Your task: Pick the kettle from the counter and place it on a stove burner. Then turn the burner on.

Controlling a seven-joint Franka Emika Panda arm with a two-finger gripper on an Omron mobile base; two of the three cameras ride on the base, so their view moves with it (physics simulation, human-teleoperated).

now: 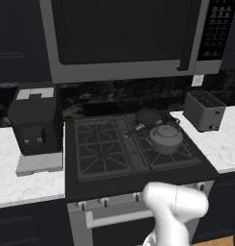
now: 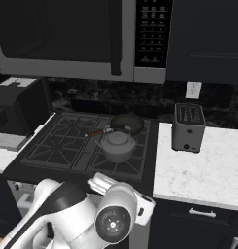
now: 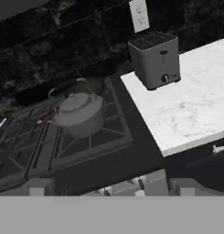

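The grey kettle point(image 1: 165, 138) point(image 2: 117, 145) point(image 3: 79, 114) stands upright on the front right stove burner point(image 1: 170, 153) point(image 2: 121, 163) point(image 3: 93, 142), free of any grip. The white marble counter point(image 1: 223, 139) point(image 2: 203, 168) point(image 3: 195, 109) lies to the stove's right. My gripper point(image 3: 111, 189) is low in front of the stove, well back from the kettle. Its fingertips point(image 3: 36, 188) are set wide apart at the bottom of the hand view, open and holding nothing.
A dark frying pan point(image 1: 152, 116) point(image 2: 126, 123) with a red-tipped handle sits on the back right burner, right behind the kettle. A toaster point(image 1: 204, 111) point(image 2: 188, 127) point(image 3: 155, 59) stands on the right counter. Knobs point(image 1: 103, 202) point(image 3: 150, 180) line the stove front. A black appliance point(image 1: 35, 120) sits at left.
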